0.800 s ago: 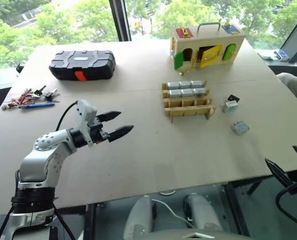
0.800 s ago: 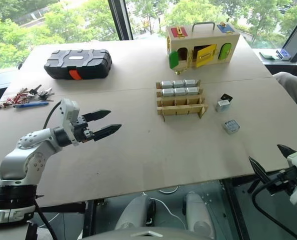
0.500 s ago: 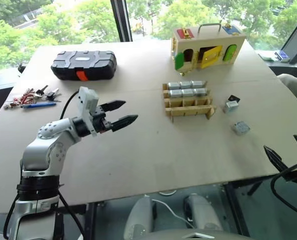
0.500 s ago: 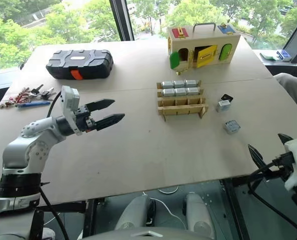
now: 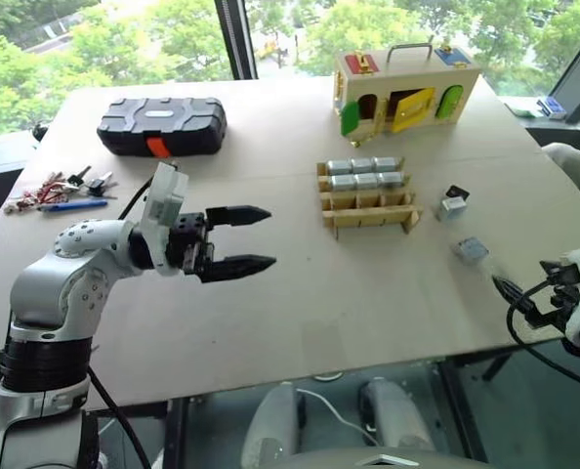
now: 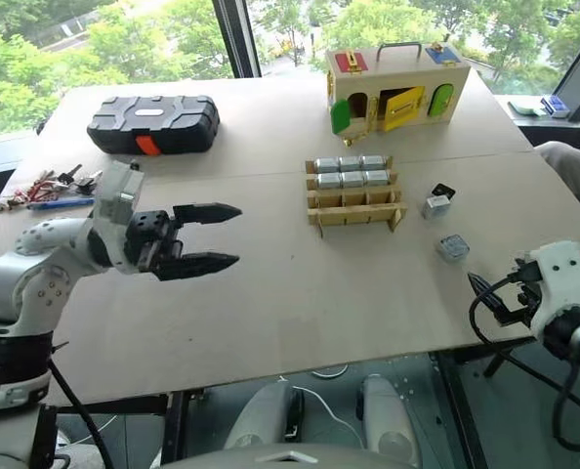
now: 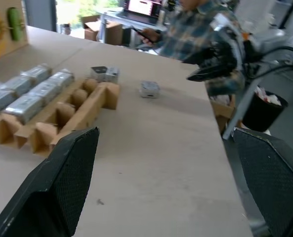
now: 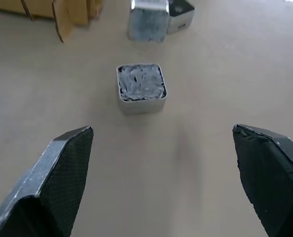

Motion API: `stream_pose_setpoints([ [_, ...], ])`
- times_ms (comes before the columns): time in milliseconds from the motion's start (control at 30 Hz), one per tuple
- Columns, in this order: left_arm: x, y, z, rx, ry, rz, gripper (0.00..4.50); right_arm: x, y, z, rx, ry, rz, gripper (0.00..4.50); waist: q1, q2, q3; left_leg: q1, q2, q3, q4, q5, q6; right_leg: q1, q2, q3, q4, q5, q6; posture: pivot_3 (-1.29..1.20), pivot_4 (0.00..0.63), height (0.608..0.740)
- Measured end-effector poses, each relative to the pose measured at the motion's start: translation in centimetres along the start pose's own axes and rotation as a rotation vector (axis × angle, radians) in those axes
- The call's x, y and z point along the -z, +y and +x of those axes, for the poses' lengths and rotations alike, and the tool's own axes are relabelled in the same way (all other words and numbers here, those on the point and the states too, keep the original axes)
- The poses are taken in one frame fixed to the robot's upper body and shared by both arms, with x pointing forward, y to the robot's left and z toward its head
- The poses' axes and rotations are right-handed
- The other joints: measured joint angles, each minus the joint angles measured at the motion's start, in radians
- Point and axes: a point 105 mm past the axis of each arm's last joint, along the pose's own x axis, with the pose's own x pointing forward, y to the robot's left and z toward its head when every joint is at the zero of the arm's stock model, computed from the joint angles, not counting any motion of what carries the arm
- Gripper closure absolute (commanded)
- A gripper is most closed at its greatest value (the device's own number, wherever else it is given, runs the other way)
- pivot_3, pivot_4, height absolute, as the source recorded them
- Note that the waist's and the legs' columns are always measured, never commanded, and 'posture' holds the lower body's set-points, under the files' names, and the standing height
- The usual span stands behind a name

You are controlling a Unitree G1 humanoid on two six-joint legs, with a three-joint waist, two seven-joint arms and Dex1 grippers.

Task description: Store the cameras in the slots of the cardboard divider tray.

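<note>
Facing left claw (image 5: 261,237): loose silver cube

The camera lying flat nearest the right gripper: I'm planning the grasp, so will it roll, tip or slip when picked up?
The camera is squat and boxy, lying flat on the table, so it probably won't roll or tip. Its silver sides look smooth, so it may slip. It looks rigid and likely light.
</note>
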Motion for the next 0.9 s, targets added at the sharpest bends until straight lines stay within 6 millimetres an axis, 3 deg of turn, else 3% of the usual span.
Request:
stream_pose_setpoints([
  [433,-0.7,-1.0,1.2,0.068,0.014,0.055,0.03,0.4,0.1,6.3,-0.052,0.032,0.033,0.00,-0.004,-0.001,0.000,-0.001,-0.001,0.000,0.000,0.000,0.000,-0.001,0.001,0.000,0.000,0.000,0.000,0.00,0.150,0.740],
  [633,-1.0,-1.3,1.4,0.077,0.013,0.074,0.03,-0.7,0.4,7.6,-0.081,0.002,0.037,0.00,-0.003,-0.001,0.000,-0.002,-0.001,0.000,-0.001,0.000,0.000,-0.002,0.001,0.000,0.000,0.001,0.001,0.00,0.150,0.740],
  [733,-1.1,-1.3,1.5,0.078,0.013,0.078,0.00,-0.5,0.7,7.8,-0.101,0.011,0.039,0.80,-0.002,-0.001,0.000,-0.002,-0.001,-0.001,-0.001,0.000,0.000,-0.002,0.001,0.000,0.000,0.001,0.001,0.00,0.150,0.740],
  [867,-1.2,-1.3,1.5,0.073,0.015,0.081,0.00,-0.2,0.8,7.9,-0.111,0.022,0.046,2.63,-0.003,-0.001,0.000,-0.002,-0.001,-0.001,-0.001,0.000,0.000,-0.002,0.001,0.000,0.000,0.001,0.001,0.00,0.150,0.740],
  [900,-1.3,-1.3,1.5,0.076,0.015,0.084,0.00,-0.2,0.9,7.8,-0.113,0.024,0.047,2.62,-0.003,-0.001,0.000,-0.002,-0.001,-0.001,-0.001,0.000,0.000,-0.002,0.001,0.000,0.000,0.001,0.001,0.00,0.150,0.740],
])
